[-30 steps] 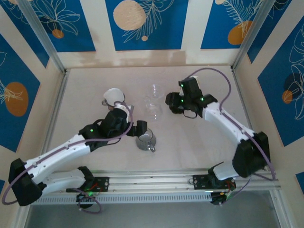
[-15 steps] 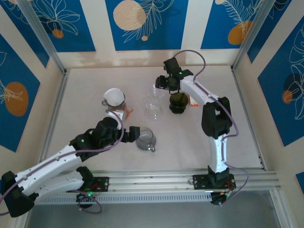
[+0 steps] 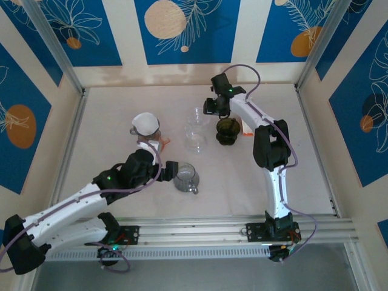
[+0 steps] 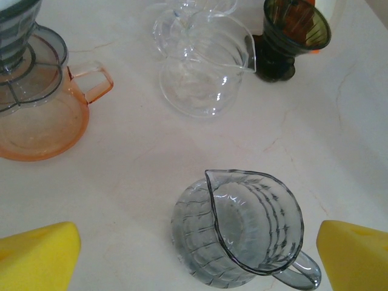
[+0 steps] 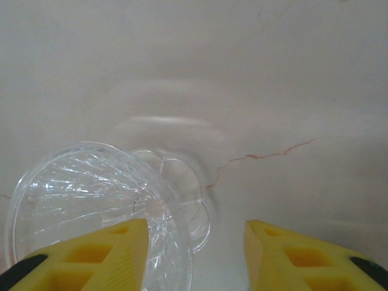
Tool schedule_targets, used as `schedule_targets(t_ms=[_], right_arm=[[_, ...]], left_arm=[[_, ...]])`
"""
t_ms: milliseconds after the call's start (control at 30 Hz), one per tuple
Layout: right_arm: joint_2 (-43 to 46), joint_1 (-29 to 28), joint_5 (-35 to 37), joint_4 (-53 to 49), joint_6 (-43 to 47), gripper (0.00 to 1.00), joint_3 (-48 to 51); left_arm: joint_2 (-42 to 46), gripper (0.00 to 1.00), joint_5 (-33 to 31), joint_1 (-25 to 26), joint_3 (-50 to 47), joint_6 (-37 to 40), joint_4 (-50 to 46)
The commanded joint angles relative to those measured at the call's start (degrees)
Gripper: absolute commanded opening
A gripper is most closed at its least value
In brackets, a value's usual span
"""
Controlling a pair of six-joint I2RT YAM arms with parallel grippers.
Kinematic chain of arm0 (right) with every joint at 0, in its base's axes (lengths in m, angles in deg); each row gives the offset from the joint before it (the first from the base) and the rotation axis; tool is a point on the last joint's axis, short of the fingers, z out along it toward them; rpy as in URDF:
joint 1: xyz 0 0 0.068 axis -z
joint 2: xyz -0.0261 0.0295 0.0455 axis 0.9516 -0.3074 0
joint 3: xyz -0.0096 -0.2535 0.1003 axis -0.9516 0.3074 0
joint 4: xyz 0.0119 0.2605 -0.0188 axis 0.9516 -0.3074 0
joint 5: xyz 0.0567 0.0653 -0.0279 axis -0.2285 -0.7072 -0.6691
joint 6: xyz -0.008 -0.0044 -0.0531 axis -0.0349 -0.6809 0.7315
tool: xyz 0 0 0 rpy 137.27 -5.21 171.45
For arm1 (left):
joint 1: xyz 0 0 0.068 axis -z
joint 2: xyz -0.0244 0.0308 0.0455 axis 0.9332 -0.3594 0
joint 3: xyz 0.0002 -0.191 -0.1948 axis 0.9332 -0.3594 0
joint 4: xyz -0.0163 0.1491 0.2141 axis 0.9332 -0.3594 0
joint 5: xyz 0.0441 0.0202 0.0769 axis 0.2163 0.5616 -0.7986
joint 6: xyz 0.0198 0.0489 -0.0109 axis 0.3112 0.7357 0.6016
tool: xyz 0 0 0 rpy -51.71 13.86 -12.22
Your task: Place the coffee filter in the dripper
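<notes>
Watching, I would have the right gripper point(image 5: 195, 229), fingers spread, close softly on the clear dripper point(image 5: 91, 194) rim (glass slips). The coffee filter point(image 3: 144, 123) sits well left of that dripper. The right wrist view shows the rim just beside one finger; overhead it blurs. The left gripper point(image 4: 197, 257) gapes too, on the dripper's near side.

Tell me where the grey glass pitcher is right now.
In the top view, the grey glass pitcher stands left of centre near the front, just ahead of the left gripper, with the clear carafe farther back.
</notes>
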Motion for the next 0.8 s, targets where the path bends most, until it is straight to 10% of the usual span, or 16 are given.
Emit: schedule_targets(t_ms=[0, 767], right_arm=[[-1.96, 0.0, -2.59, -0.49, 1.41, 0.45, -1.5], [0.7, -0.62, -4.41, 2.68, 1.73, 0.0, 0.82]], left_arm=[[-0.79, 1.0, -1.07, 0.24, 0.95, 0.98, -1.0], [-0.12, 1.0, -2.34, 0.22, 0.25, -0.64, -1.82]])
